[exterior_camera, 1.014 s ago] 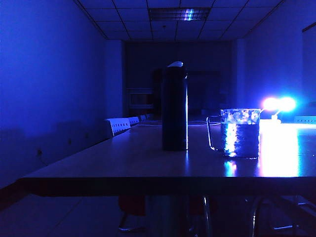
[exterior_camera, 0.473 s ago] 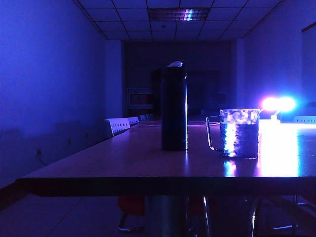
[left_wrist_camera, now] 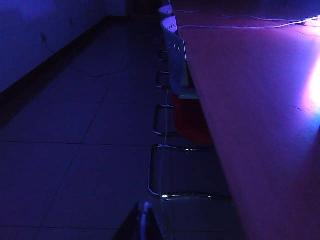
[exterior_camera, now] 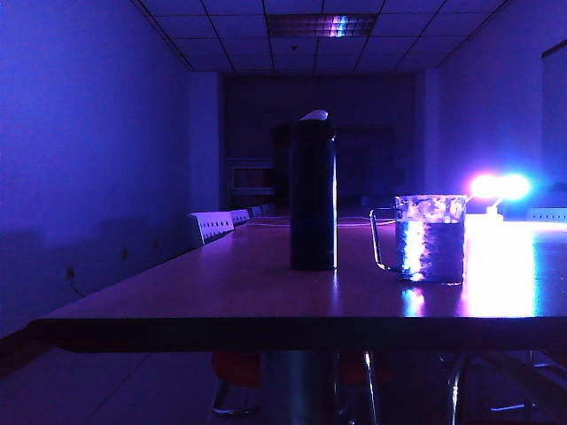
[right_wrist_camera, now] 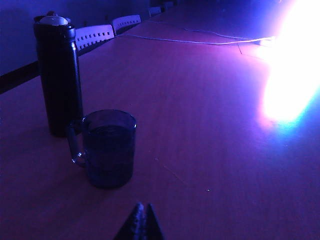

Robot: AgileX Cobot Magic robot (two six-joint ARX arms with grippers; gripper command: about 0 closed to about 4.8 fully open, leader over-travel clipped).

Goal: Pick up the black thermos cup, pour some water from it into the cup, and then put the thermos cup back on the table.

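Two things stand on the table [exterior_camera: 221, 292] in the exterior view: the thermos [exterior_camera: 313, 190] at centre, upright, and the glass mug [exterior_camera: 430, 237] near it on its right, handle toward it. Left gripper [left_wrist_camera: 145, 222] hangs beside the table edge, closed, holding nothing. Right gripper [right_wrist_camera: 140, 220], fingertips together and empty, sits near the mug.

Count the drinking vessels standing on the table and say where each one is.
2. The black thermos cup stands upright near the middle of the table; the clear glass mug stands apart to its right in the exterior view. Neither gripper touches them. The dark may hide others.
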